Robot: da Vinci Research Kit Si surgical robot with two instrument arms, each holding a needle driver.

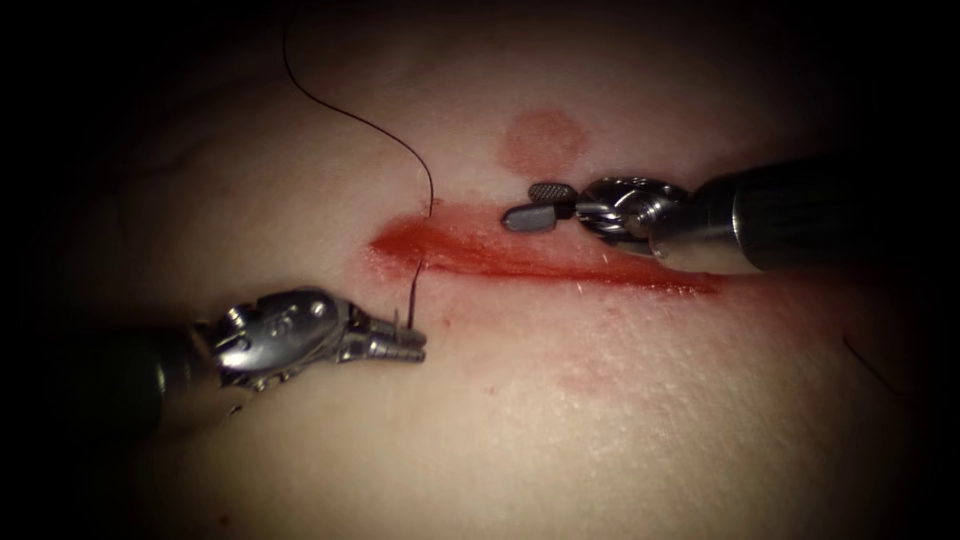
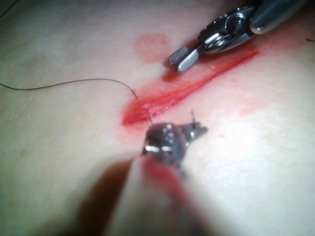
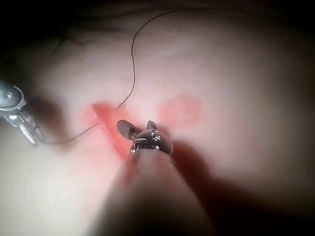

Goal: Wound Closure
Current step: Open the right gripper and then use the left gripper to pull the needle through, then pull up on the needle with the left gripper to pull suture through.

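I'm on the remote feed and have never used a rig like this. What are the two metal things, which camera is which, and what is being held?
The metal things are two surgical robot tools over practice tissue with a red cut. The wide picture comes from an endoscope above; the other two come from cameras riding on each arm.

The left tool, below the cut's left end, has its jaws shut on the needle, which stands up from them toward the cut; whether its tip is in the tissue I cannot tell. Dark thread trails away over the tissue.

The right tool hovers above the cut, jaws open, holding nothing.
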